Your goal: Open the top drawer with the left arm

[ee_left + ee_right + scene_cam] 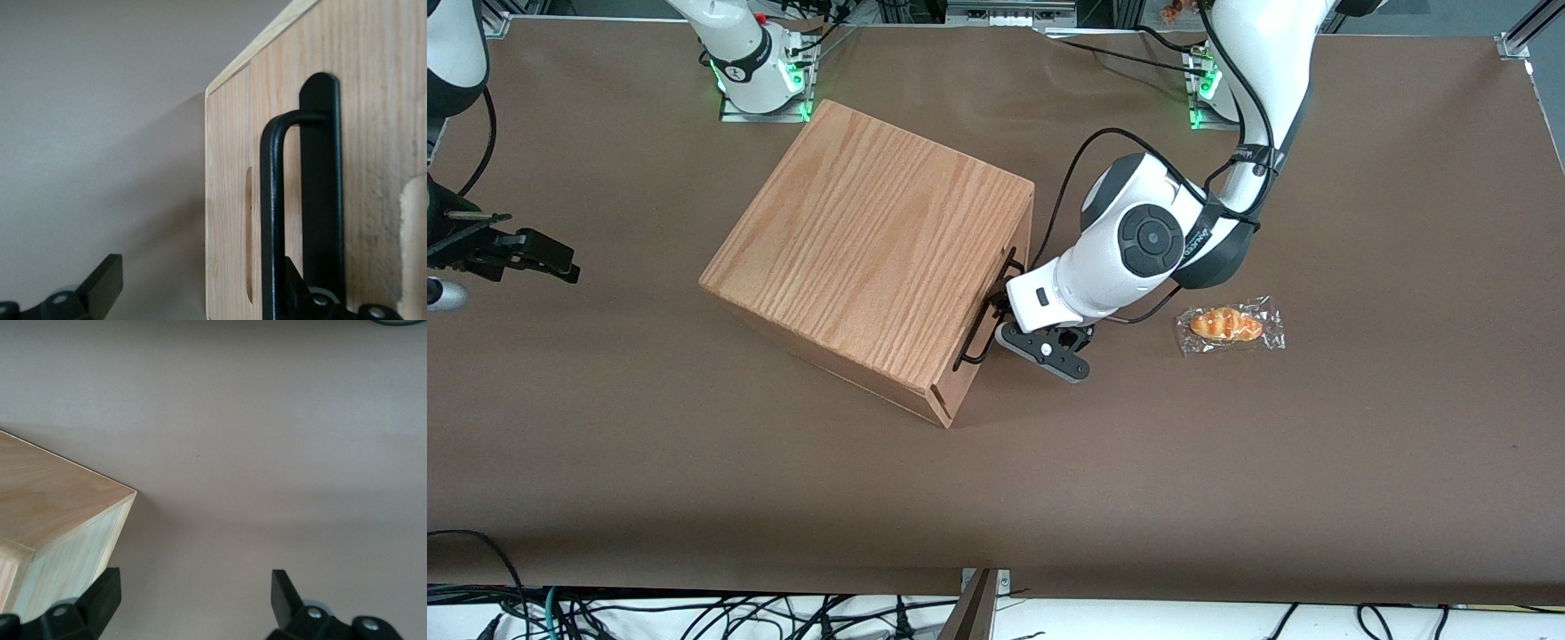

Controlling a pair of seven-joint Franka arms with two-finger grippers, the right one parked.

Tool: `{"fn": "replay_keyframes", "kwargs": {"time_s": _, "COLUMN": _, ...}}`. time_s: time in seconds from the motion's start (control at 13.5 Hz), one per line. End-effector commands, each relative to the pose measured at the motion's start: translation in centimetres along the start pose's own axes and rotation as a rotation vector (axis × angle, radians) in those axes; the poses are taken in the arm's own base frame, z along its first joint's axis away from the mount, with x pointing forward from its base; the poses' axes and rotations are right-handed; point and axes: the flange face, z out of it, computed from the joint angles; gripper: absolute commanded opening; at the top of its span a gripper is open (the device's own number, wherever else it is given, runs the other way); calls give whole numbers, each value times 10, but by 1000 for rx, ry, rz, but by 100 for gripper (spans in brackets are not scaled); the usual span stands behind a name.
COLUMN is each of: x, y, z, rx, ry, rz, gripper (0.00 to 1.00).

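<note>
The big oak box (871, 249) stands in the middle of the table, its front turned toward the working arm. The top drawer's oak-grain front (373, 133) sits flush with the box, shut. Its thin black wire handle (985, 322) runs along the front and also shows in the left wrist view (270, 220). The left arm (1138, 240) reaches down to the front. Its black gripper (1000, 313) is open at the handle (200, 270). One finger (100, 283) hangs over the table off the box's edge, and the other (297, 287) lies against the handle.
A wrapped orange bread roll (1230, 325) lies on the brown table (1227, 489) beside the left arm, toward the working arm's end. The parked arm's gripper (516, 249) hangs near the other end. Cables run along the table's near edge.
</note>
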Motion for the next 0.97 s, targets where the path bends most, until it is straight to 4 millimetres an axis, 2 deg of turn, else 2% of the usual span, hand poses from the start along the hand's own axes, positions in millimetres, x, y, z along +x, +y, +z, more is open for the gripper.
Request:
{"fn": "replay_keyframes", "kwargs": {"time_s": 0.0, "x": 6, "y": -14, "z": 3, "rx": 40, "ry": 2, "rz": 56, "gripper": 100}}
{"fn": "replay_keyframes", "kwargs": {"time_s": 0.22, "x": 8, "y": -31, "z": 0, "rx": 130, "ry": 2, "rz": 93, "gripper": 100}}
{"fn": "replay_keyframes", "kwargs": {"time_s": 0.67, "x": 15, "y": -125, "z": -31, "rx": 146, "ry": 19, "rz": 96, "gripper": 100}}
{"fn": "replay_keyframes", "kwargs": {"time_s": 0.89, "x": 15, "y": -139, "z": -36, "rx": 149, "ry": 17, "rz": 80, "gripper": 100}}
